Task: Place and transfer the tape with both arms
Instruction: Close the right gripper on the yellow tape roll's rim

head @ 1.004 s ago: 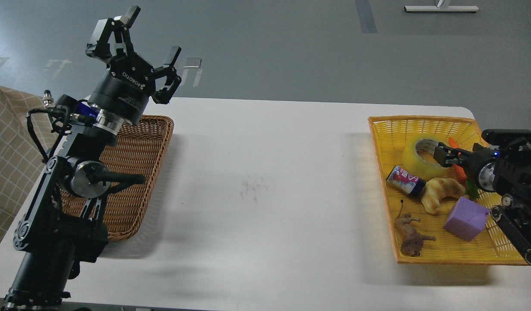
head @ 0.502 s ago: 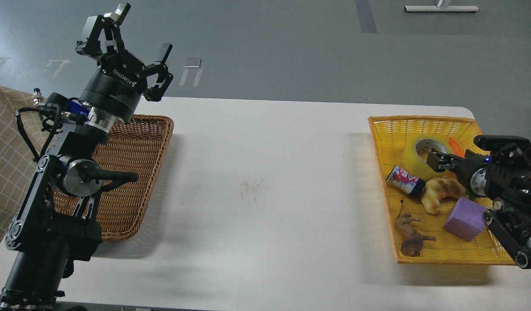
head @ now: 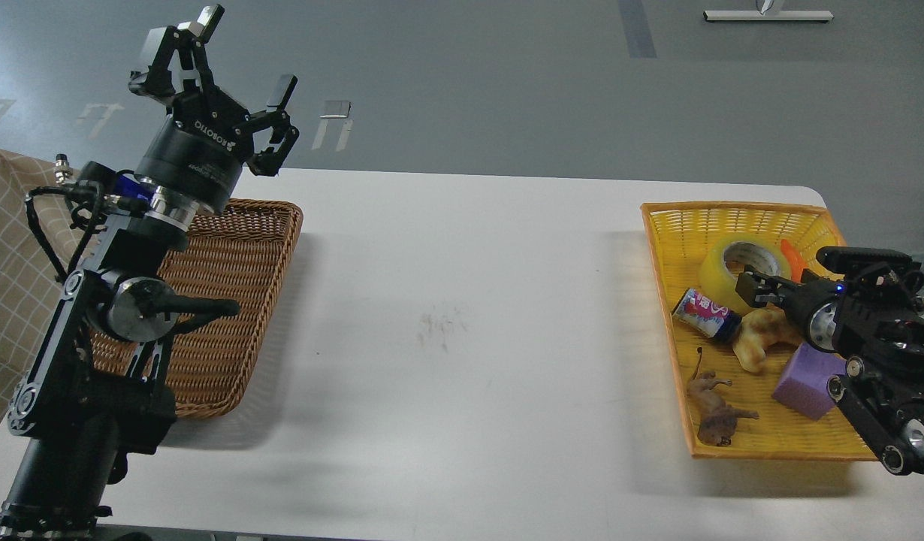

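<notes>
- The tape [head: 741, 272] lies in the yellow basket [head: 732, 214] at my right, toward its far end; my right end effector [head: 749, 286] sits at its near rim. I cannot tell whether its fingers are apart or holding.
- I judge the roll light and stiff, its film sides slick; a hold across the ring wall, one finger inside the grey core, looks safest.
- Sharing that basket: a small can [head: 704, 312], a croissant [head: 762, 340], a purple cube [head: 807, 383], an animal figure [head: 714, 409].
- The brown wicker basket [head: 229, 300] looks empty where visible; my left end effector [head: 237, 64] hangs above it, fingers spread, holding nothing.
</notes>
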Robot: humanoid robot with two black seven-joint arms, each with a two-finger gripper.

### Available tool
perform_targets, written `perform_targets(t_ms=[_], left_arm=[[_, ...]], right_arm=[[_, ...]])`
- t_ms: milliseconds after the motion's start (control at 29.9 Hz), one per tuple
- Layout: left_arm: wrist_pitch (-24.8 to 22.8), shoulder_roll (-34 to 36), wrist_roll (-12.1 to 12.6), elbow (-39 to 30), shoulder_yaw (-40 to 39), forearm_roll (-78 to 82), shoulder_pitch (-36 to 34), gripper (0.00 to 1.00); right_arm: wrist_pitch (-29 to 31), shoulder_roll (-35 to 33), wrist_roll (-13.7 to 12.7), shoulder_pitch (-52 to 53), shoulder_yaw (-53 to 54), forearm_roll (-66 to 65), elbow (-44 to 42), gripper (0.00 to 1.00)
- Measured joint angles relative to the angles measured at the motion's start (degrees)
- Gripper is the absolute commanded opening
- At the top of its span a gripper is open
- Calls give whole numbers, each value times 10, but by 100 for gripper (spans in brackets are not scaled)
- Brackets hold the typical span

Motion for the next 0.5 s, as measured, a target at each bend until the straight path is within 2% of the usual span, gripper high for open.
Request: perform_targets(t_ms=[134,167,234,335,502], left_arm=[[0,0,0,0,-2,0,0,99],[0,0,0,0,-4,0,0,99],[0,2,0,0,-8,0,0,99],[0,4,0,0,-10,0,1,99],[0,8,0,0,-13,-1,2,99]], right_arm=[[-3,2,0,0,0,2,-2,68],[-4,3,0,0,0,2,-2,68],[-4,6,0,0,1,2,-2,58],[-4,11,0,0,2,3,-2,49],[-4,17,-1,2,3,4,-2,44]])
